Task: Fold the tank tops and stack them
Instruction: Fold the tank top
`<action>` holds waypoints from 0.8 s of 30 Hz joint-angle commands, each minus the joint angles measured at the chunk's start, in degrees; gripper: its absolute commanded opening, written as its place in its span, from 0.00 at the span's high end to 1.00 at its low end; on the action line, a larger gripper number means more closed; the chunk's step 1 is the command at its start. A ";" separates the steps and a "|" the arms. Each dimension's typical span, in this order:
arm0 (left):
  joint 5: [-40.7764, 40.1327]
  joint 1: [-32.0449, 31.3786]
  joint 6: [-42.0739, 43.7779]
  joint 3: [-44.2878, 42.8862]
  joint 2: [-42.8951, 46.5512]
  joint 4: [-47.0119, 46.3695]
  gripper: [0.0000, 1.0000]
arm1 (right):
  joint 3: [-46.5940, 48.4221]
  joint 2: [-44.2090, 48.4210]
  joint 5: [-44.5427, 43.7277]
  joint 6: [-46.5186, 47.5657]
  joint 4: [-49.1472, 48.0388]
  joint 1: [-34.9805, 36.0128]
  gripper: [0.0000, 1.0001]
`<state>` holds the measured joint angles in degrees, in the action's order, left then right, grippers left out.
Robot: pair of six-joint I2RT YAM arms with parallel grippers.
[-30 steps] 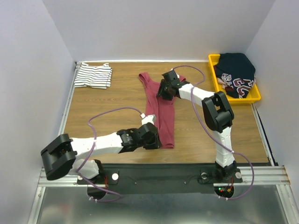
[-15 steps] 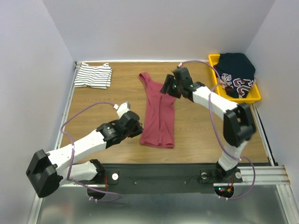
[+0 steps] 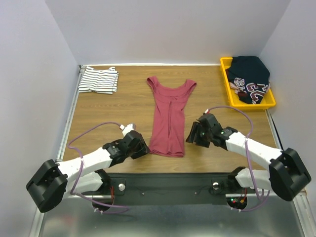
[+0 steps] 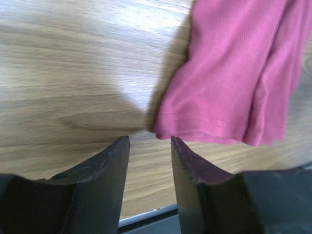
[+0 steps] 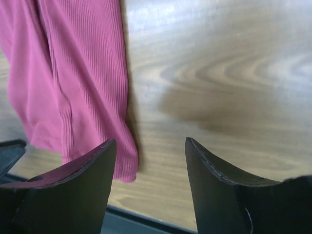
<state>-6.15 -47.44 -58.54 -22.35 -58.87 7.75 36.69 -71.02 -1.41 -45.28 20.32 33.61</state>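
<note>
Bench (image 3: 108,113) is carrying maroon tank top (image 3: 168,118) lying lengthwise; left tool (image 4: 148,141) and right tool (image 5: 150,141) are flanking its hem, both parted, empty.

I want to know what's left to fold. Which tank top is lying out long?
The maroon red tank top, stretched full length in the middle, straps showing. The white striped tank top is a small folded bundle in the far left corner.

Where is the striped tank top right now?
In the top view, the striped tank top lies folded at the far-left corner of the table, well apart from the maroon top spread out mid-table.
</note>
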 commanded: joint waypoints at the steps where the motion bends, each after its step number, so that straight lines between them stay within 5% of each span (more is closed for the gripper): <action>1: 2.46 0.16 1.33 2.13 1.39 -7.48 0.48 | -3.10 6.24 0.88 -5.25 -2.21 2.68 0.36; 12: 3.08 0.24 -1.13 6.09 -2.38 -15.39 0.48 | -11.37 7.57 -3.25 -16.15 -4.40 13.24 0.36; 19: 2.46 0.16 -2.28 5.56 -8.53 -15.92 0.59 | -12.25 5.11 -3.95 -19.76 -7.48 15.87 0.36; 22: 3.16 0.16 -2.98 5.82 -9.24 -15.83 0.73 | -12.34 4.32 -4.39 -20.81 -8.62 16.84 0.39; 24: 3.86 0.16 -3.50 6.26 -8.81 -15.48 0.93 | -12.69 4.49 -4.48 -21.25 -8.72 17.11 0.44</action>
<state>-2.76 -47.27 -61.67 -17.65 -66.85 -11.31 25.32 -65.65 -4.12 -64.25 12.14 49.58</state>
